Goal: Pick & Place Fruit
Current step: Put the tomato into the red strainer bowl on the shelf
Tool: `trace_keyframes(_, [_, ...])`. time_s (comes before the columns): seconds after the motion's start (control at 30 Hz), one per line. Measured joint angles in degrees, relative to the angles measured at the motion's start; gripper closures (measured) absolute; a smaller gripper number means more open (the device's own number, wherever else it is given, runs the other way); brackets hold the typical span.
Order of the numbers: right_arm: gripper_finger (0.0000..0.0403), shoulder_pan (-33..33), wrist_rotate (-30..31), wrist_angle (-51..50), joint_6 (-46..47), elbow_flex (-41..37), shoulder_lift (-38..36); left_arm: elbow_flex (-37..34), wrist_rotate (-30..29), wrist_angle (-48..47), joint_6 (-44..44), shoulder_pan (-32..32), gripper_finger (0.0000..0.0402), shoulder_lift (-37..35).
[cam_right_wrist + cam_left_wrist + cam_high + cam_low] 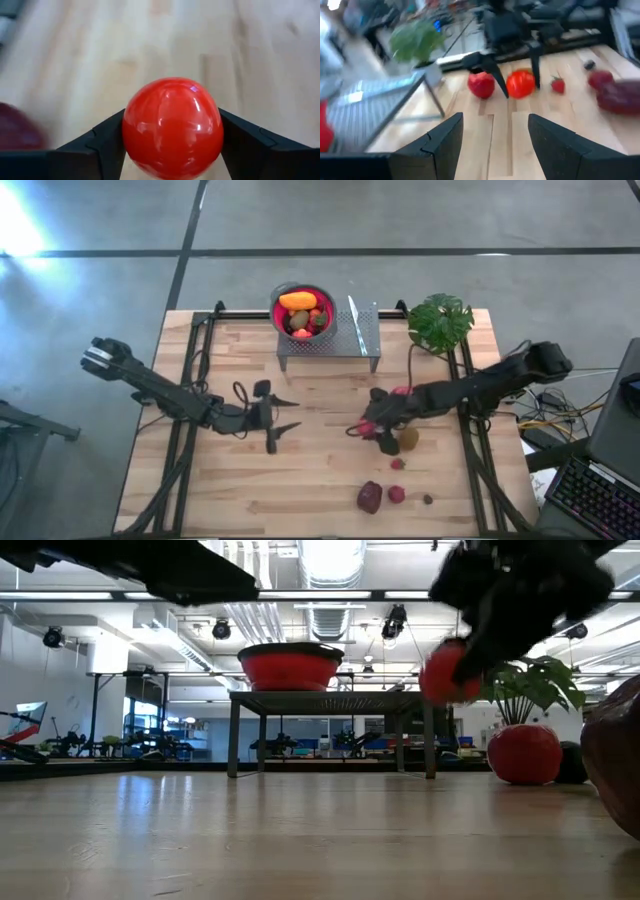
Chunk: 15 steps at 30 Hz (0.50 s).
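Between the right gripper's (pixel 172 131) fingers sits a red apple (pixel 172 127), clamped and lifted; bowl (pixel 303 310) lies up-left on the rack; left gripper (pixel 283 425) idle, half open.

One round metal bowl (pixel 279 298), one mesh rack (pixel 335 345) and one potted plant (pixel 440 321) stand along the table's (pixel 230 490) far edge. One orange fruit (pixel 297 300) tops the bowl; the rest inside cannot be counted. Outside it are one red apple (pixel 366 427), one other red fruit (pixel 402 392), one kiwi (pixel 408 439), one dark maroon fruit (pixel 370 497), one strawberry, one more round red fruit and one small dark berry.
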Motion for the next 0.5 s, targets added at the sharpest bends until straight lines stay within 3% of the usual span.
trace_keyframes(0.27, [0.0133, 0.03, -6.51, -0.11, 0.83, 1.72, -5.54, 3.25, 0.30, -1.22, 16.15, -0.54, 0.0172, 1.93])
trace_keyframes(0.37, [0.0127, -0.03, -7.42, -0.56, 1.34, 1.85, -6.89, 8.15, -0.34, -7.14, 19.73, -0.55, 0.0172, 6.28])
trace_keyframes(0.5, [0.0143, -0.01, -7.57, -1.64, 1.49, 1.85, -7.72, 17.04, -6.33, -13.40, 26.90, -0.52, 0.0172, 13.83])
